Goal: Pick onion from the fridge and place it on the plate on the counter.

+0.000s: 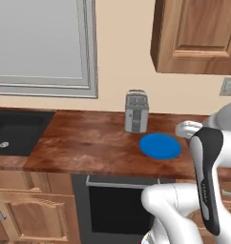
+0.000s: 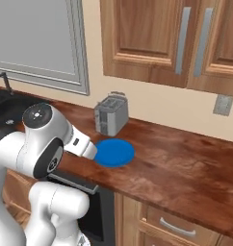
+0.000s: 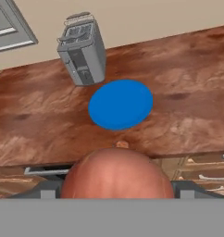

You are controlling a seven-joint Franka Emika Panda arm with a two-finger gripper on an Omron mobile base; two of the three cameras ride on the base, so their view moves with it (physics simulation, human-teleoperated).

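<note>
In the hand view the reddish-brown onion (image 3: 116, 173) looms large at the bottom. My gripper (image 3: 116, 190) is shut on the onion, with a dark fingertip showing at each side of it. The bright blue plate (image 3: 121, 104) lies flat on the dark wood-grain counter (image 3: 35, 125), ahead of the onion and past the counter's front edge. From the base, the plate (image 1: 160, 146) (image 2: 114, 152) sits just in front of my arm's wrist. The onion hangs off the counter, over the cabinet fronts. The fridge is out of view.
A grey toaster (image 1: 136, 112) (image 2: 110, 114) (image 3: 82, 53) stands right behind the plate. A black sink (image 1: 17, 131) is at the far left. A dark oven front (image 1: 117, 205) sits under the counter, and wooden wall cabinets (image 2: 157, 38) hang overhead.
</note>
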